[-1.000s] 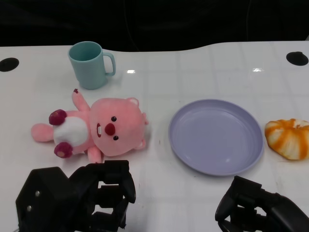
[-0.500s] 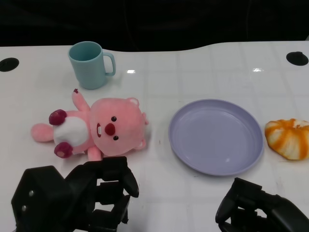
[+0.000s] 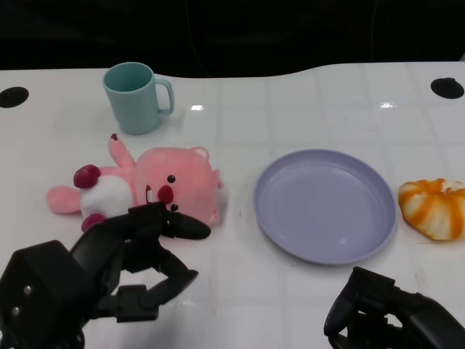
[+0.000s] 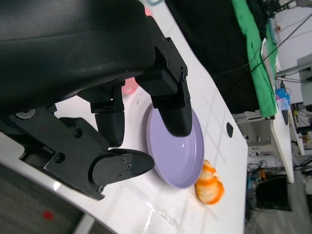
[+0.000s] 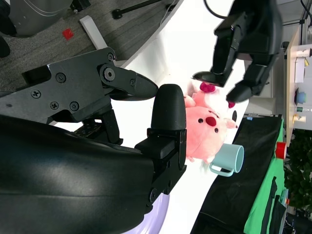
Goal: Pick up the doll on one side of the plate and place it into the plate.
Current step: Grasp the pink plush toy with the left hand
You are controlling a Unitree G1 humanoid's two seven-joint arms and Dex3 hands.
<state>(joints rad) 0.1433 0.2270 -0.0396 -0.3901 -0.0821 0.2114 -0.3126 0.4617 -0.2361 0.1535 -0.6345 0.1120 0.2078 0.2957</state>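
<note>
We see a fluffy pink doll (image 3: 149, 190) beside the smooth round plate (image 3: 325, 206), left hand (image 3: 109, 269) partly open above the doll, right hand (image 3: 396, 320) curled, empty.

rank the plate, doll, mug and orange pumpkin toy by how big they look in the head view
1. plate
2. doll, partly hidden by the left hand
3. mug and orange pumpkin toy: similar, and the toy is cropped, so unranked

Head view: high, looking down at table (image 3: 305, 102). Wrist views: close behind each hand; all share plate (image 3: 325, 204).
</note>
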